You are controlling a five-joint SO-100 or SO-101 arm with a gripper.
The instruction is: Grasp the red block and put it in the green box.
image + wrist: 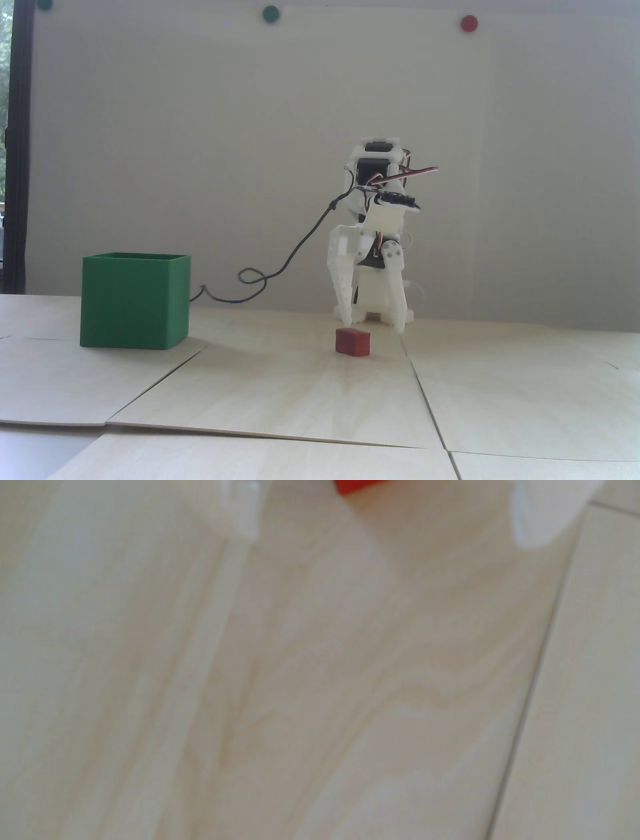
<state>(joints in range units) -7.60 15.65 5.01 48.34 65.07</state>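
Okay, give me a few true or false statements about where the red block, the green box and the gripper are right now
1. The red block lies on the table. True.
2. The gripper is shut on the block. False: it is open, its fingertips just behind the block.
3. The green box stands left of the block in the fixed view. True.
4. The block is inside the box. False: it is on the table, apart from the box.

red block [352, 342] on table [300, 400] | green box [135, 300] left | hand [374, 324] behind
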